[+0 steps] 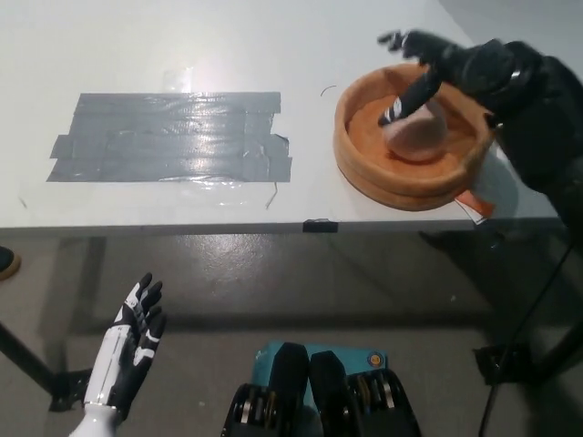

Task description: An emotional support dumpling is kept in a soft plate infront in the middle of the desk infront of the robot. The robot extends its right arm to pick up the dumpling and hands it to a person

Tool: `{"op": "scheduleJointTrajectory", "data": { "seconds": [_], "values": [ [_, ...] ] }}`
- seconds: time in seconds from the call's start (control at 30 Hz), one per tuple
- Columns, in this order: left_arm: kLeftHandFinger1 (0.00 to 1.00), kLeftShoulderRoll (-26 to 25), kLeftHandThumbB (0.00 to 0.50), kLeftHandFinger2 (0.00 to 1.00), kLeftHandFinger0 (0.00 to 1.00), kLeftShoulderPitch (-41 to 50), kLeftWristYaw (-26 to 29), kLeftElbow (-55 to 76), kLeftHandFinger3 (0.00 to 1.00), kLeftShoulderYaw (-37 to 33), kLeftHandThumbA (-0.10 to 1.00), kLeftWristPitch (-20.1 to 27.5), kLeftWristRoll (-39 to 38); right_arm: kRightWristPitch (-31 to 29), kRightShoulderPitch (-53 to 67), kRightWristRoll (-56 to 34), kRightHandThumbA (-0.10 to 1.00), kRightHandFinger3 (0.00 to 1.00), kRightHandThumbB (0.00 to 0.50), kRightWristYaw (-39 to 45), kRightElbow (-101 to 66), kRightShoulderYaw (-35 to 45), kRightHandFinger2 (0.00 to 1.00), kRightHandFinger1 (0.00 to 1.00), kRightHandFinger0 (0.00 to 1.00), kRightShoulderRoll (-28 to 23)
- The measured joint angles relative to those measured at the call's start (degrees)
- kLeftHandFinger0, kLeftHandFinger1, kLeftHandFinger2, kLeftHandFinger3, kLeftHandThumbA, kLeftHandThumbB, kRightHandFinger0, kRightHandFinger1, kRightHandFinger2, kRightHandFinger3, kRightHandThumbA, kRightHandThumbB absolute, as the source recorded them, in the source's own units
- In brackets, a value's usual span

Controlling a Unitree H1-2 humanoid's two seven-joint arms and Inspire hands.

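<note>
One pale pink plush dumpling [414, 137] under black right hand [455, 68] | fingers spread, not gripping yet | soft orange plate [364, 168] cradles it | white left hand [127, 341] idle, open

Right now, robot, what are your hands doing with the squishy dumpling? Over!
Right hand open over dumpling, not gripping yet. Dumpling in orange soft plate. Left hand open, resting low. Nothing blocking.

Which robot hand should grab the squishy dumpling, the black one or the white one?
The right, black hand. It hangs right over the dumpling in the orange plate, fingers spread, one reaching down beside it. The left, white hand is open, low below the table edge, far from the plate.
</note>
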State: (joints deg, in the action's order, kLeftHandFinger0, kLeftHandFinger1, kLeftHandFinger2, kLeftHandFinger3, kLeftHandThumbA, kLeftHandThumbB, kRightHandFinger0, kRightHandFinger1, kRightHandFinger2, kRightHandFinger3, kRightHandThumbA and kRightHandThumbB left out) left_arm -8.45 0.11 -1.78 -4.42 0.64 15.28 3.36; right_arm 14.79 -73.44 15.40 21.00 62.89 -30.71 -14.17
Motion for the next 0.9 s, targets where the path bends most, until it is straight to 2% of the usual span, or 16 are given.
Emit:
{"op": "scheduleJointTrajectory", "data": {
  "seconds": [0.13,0.2,0.27,0.4,0.57,0.67,0.77,0.83,0.9],
  "values": [
    [1.00,-0.03,0.352,1.00,1.00,-0.81,-0.07,0.34,1.00,0.01,0.84,-0.01,-0.45,-1.14,-1.37,1.77,0.95,1.00,0.429,-0.01,4.13,-1.18,1.00,1.00,1.00,1.34],
    [1.00,-0.11,0.337,1.00,1.00,-0.84,-0.14,0.48,1.00,0.00,0.84,-0.02,-0.49,-1.62,-1.72,2.23,0.95,1.00,0.434,0.01,6.34,-1.31,1.00,1.00,1.00,1.78],
    [1.00,-0.18,0.328,1.00,1.00,-0.83,-0.29,0.49,1.00,0.00,0.81,-0.03,-0.51,-1.92,-1.73,2.71,0.95,1.00,0.418,0.00,7.78,-1.52,1.00,1.00,1.00,1.89],
    [1.00,-0.22,0.337,1.00,1.00,-0.84,-0.65,0.51,1.00,0.01,0.82,-0.03,-0.72,-2.38,-1.71,4.31,0.95,1.00,0.430,-0.02,9.64,-2.43,1.00,1.00,1.00,1.87],
    [1.00,-0.22,0.324,1.00,1.00,-0.84,-0.82,0.50,1.00,0.04,0.82,-0.03,-0.77,-3.06,-1.71,5.68,0.97,1.00,0.464,-0.03,10.29,-2.49,1.00,1.00,1.00,1.82],
    [1.00,-0.22,0.321,1.00,1.00,-0.94,-0.88,0.48,1.00,0.05,0.82,-0.03,-0.77,-3.46,-1.71,6.44,0.97,1.00,0.465,-0.03,10.47,-2.51,1.00,1.00,1.00,1.82],
    [1.00,-0.24,0.329,1.00,1.00,-1.15,-0.90,0.48,1.00,0.07,0.82,-0.02,-0.77,-3.53,-1.72,6.90,0.95,1.00,0.463,-0.02,10.84,-2.50,1.00,1.00,1.00,1.83],
    [1.00,-0.31,0.327,1.00,1.00,-1.50,-0.96,0.48,1.00,0.09,0.82,-0.02,-0.77,-3.54,-1.72,7.04,0.86,1.00,0.449,0.13,11.25,-2.23,1.00,1.00,1.00,1.83],
    [1.00,-0.37,0.322,1.00,1.00,-1.80,-1.06,0.48,1.00,0.09,0.83,-0.02,-0.78,-3.53,-1.72,6.96,0.83,1.00,0.460,0.27,11.45,-1.53,1.00,1.00,1.00,1.83]
  ]
}}
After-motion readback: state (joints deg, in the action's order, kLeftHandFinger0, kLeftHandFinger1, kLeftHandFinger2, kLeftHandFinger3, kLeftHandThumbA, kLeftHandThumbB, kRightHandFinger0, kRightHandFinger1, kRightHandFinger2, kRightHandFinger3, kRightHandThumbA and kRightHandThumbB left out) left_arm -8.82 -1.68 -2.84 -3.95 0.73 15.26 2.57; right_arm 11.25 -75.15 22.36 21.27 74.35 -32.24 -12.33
